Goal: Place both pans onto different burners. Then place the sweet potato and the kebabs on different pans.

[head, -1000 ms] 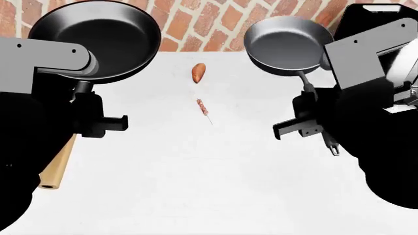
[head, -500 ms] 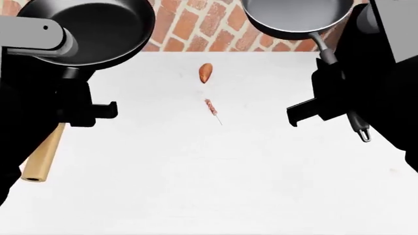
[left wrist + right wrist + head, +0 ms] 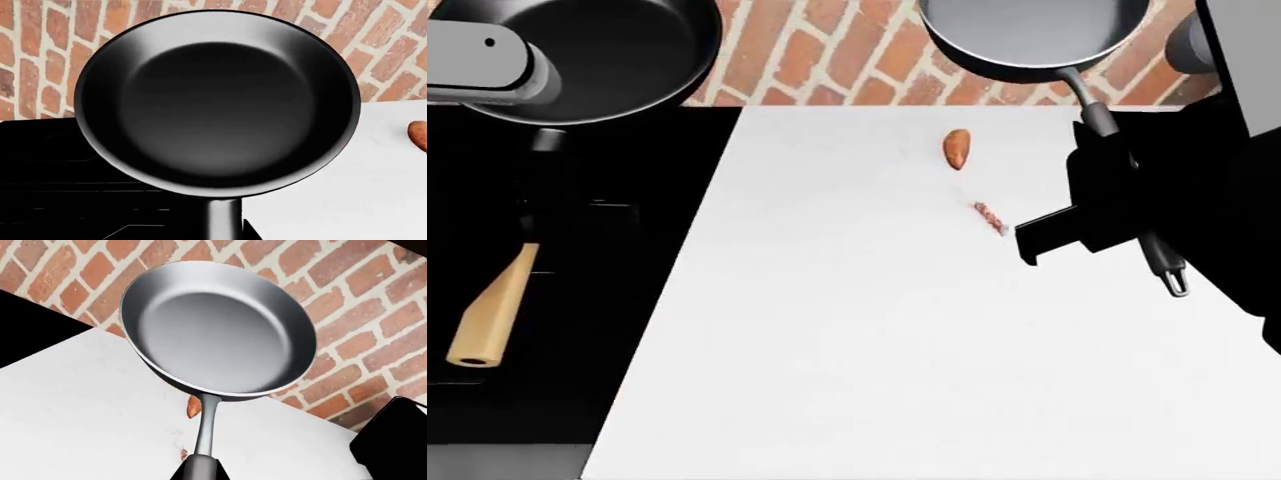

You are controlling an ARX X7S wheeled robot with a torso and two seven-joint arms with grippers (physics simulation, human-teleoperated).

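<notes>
Fingers hidden — black pan (image 3: pixel 601 50) past the counter (image 3: pixel 868 330) edge, over range (image 3: pixel 574 300).

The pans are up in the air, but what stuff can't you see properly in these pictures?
- Left gripper: head view, black against the black range; its hold on the black pan is not visible.
- Grey pan: head view, top edge cuts off its far rim.
- Kebabs: head view, too small; the right gripper covers the skewer's end.
- Sweet potato: right wrist view, partly behind the pan.
</notes>
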